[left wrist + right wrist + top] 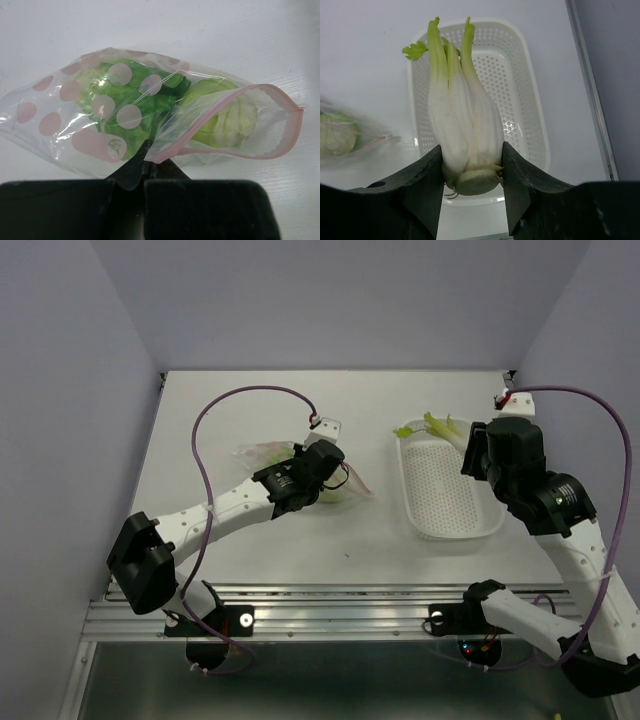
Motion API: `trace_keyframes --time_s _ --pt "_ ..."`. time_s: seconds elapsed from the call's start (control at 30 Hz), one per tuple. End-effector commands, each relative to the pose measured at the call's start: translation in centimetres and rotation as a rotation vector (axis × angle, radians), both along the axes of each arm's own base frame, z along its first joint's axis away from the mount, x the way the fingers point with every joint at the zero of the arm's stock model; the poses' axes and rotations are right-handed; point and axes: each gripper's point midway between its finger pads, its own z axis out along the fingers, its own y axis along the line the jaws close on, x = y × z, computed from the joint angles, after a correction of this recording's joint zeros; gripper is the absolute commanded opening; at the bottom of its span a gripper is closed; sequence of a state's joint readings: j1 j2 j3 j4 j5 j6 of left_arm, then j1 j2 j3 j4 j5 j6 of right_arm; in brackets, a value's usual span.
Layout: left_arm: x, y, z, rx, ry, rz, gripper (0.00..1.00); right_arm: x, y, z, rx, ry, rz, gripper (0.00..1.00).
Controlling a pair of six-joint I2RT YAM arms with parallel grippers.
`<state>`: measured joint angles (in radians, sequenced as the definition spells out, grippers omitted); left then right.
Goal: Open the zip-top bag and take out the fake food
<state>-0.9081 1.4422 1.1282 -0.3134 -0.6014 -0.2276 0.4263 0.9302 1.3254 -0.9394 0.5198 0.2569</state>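
Observation:
The clear zip-top bag (100,115) with pink dots and a pink zip strip lies on the table, its mouth gaping open to the right. Green leafy fake food (145,102) and a pale round piece (225,117) are inside it. My left gripper (148,150) is shut on the bag's near lip; in the top view it (325,465) sits over the bag (262,452). My right gripper (472,167) is shut on a white-and-green stalk vegetable (462,115), held above the white perforated tray (520,85). In the top view the stalk (440,426) pokes out at the tray's far end (447,495).
The white tray stands right of centre on the white table. Lilac walls enclose the table on three sides. A metal rail (340,612) runs along the near edge by the arm bases. Purple cables (250,395) loop over each arm.

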Motion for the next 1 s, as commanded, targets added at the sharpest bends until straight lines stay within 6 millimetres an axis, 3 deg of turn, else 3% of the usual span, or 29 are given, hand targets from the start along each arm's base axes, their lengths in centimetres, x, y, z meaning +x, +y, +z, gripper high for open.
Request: trace_keyframes --time_s 0.0,0.17,0.4,0.43,0.6,0.73,0.8,0.97 --pt "0.5 -0.1 2.7 -0.058 -0.048 0.023 0.00 1.5 -1.4 0.7 -0.003 -0.081 -0.122 0.01" --pt "0.3 0.0 2.6 -0.069 -0.047 0.020 0.00 1.2 -2.8 -1.6 -0.050 -0.042 -0.198 0.01" --pt "0.3 0.0 2.5 -0.070 -0.044 0.026 0.00 2.2 -3.1 -3.7 -0.100 -0.034 -0.213 0.01" --pt "0.3 0.0 2.5 -0.073 -0.045 0.030 0.00 2.2 -3.3 -4.9 -0.121 -0.019 -0.217 0.01" --pt "0.2 -0.1 2.3 -0.069 -0.040 0.023 0.00 3.5 -1.7 -5.4 -0.090 -0.070 -0.115 0.01" --pt "0.2 -0.1 2.5 -0.074 -0.044 0.023 0.00 3.6 -2.8 -6.3 -0.118 -0.047 -0.161 0.01" --pt "0.1 -0.1 2.5 -0.086 -0.040 0.023 0.00 3.8 -2.2 -6.7 -0.104 -0.045 -0.131 0.02" --pt "-0.1 -0.1 2.8 -0.117 -0.050 0.023 0.00 4.2 -2.7 -8.1 -0.137 -0.027 -0.140 0.02"
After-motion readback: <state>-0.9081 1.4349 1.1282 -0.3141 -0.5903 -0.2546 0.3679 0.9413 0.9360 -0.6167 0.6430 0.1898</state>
